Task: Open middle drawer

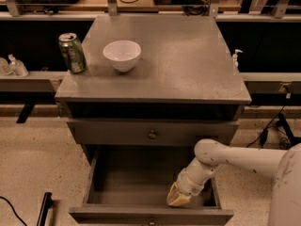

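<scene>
One wide, shallow grey box, the middle drawer (pixel 131 185), stands pulled well out at lower centre of the frame, long axis left to right, small knob (pixel 151 219) at the bottom edge. The gripper (pixel 179 199) sits inside its right front corner, just behind the front panel, fingers pressed together on nothing. Above it the top drawer front (pixel 117 132) is pushed in; higher, a bowl (pixel 122 54) and can (pixel 72 52).

A single camera looks steeply down from in front of the square grey metal cabinet (pixel 188 69), facing its drawer fronts at close range. The gripper (pixel 179 197) sits low and right of centre, inside the wide, shallow grey middle drawer (pixel 127 182). The cabinet top lies beyond the gripper, and the white arm (pixel 235 159) enters from its right.
</scene>
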Robot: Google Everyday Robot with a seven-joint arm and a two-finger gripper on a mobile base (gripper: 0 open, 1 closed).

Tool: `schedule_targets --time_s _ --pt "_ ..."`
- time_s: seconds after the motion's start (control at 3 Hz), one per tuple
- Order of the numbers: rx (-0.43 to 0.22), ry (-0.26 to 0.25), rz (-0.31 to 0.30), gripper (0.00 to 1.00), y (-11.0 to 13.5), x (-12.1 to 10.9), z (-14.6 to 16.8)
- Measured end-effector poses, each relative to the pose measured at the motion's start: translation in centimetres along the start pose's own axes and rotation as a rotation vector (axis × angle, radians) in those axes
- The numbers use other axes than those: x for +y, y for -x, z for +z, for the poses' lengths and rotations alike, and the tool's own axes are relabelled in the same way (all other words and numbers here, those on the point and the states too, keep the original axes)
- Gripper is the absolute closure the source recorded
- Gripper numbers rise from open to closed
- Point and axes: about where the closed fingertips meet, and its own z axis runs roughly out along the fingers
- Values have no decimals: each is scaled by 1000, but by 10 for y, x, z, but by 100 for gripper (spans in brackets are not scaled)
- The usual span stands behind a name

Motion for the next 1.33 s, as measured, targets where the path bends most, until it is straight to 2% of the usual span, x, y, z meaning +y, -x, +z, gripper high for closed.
schedule_targets --time_s 0.33,0.67,1.0,1.33 --pt "0 0 0 100 0 0 0" --pt "12 -48 13 100 1 -7 -2" --pt "33 -155 67 100 -4 -18 -9" --pt "34 -231 110 100 -10 -35 -6"
